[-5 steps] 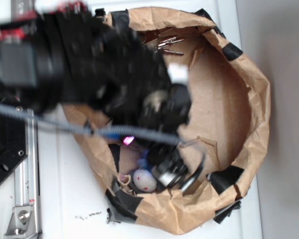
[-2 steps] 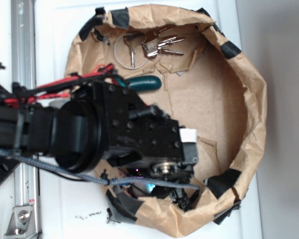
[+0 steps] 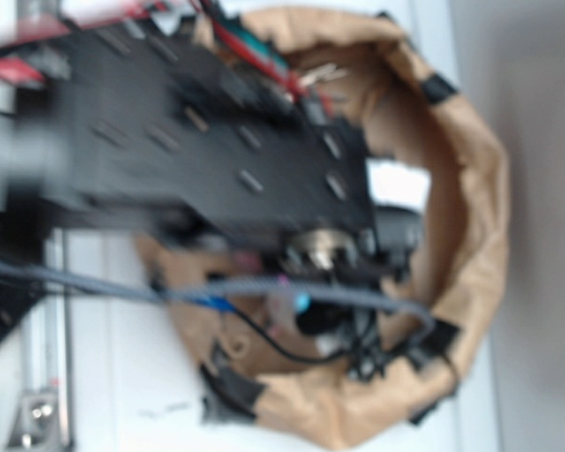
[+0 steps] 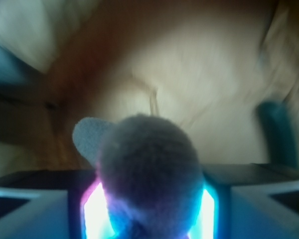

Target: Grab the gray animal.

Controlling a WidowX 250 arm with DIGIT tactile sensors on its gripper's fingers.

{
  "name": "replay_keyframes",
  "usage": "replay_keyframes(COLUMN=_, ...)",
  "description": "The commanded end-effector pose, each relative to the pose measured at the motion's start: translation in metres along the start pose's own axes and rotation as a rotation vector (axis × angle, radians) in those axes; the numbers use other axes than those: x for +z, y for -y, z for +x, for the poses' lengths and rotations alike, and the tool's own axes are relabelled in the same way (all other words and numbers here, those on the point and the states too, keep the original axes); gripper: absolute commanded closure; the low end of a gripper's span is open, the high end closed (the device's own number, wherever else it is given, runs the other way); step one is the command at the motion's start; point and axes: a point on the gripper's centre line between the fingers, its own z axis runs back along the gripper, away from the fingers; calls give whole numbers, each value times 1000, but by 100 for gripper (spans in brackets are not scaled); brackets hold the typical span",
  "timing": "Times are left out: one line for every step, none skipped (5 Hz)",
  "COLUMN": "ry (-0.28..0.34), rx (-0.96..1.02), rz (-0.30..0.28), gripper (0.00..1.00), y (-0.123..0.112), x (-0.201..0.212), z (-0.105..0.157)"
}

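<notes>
Gripper [image 4: 149, 219] now pinches the soft gray plush animal [image 4: 147, 169] between its fingers, where a second ago the toy lay by the near rim of the crumpled brown paper bowl [image 3: 471, 235], so the grab looks made

The gray animal [image 4: 148, 174] is sitting between the fingers of my gripper [image 4: 148, 214], over the floor of the paper bin [image 3: 471, 188], with the oblong toy [image 4: 276, 132] lying off to its right.
</notes>
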Motion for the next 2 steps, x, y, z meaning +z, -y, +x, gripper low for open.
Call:
replay_keyframes(ry=343, rx=-140, rz=-54, gripper=100, y=-38, x=56, z=16)
replay_keyframes(ry=357, rx=-154, rz=7, gripper=100, y=-36, x=48, z=12)
